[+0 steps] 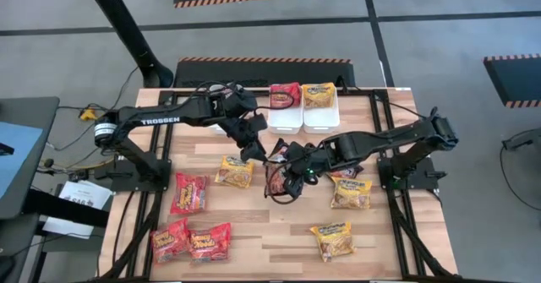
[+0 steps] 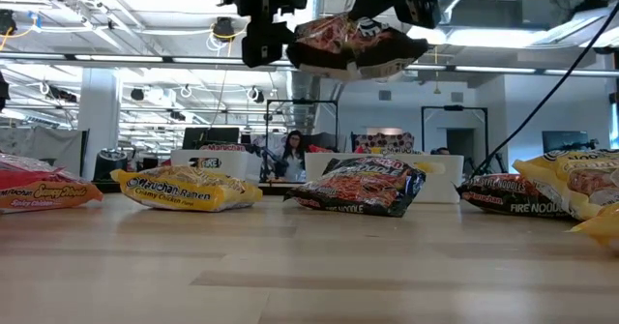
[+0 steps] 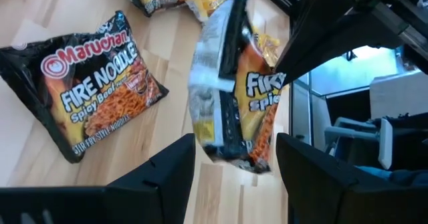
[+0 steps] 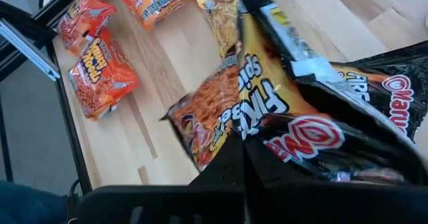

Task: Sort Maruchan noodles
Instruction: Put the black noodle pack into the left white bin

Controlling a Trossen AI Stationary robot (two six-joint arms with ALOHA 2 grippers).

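Observation:
A black Fire Noodle packet (image 2: pixel 358 45) hangs in the air over the middle of the table, with my right gripper (image 4: pixel 246 160) shut on it. My left gripper (image 3: pixel 235 144) is open just beside it, and its two fingers stand on either side of the packet's free lower end (image 3: pixel 231 154); no touch shows. A second black packet (image 3: pixel 87 90) lies flat on the wood below. Red packets (image 1: pixel 188 192) lie near left and yellow ones (image 1: pixel 333 239) near right. My right gripper pinches the black packet's crimped edge (image 4: pixel 267 158) between its two shut fingers, slanting down from the table's right. The packet is lifted clear of the table and hangs crumpled and tilted from the fingers (image 2: pixel 397 5).
Two white bins (image 1: pixel 287 121) (image 1: pixel 321 119) stand at the far middle, one with a red packet (image 1: pixel 285 94), the other with a yellow one (image 1: pixel 319 95). A yellow packet (image 1: pixel 234 171) and another black one (image 2: pixel 508 193) lie close under the arms. Bare wood runs along the near edge.

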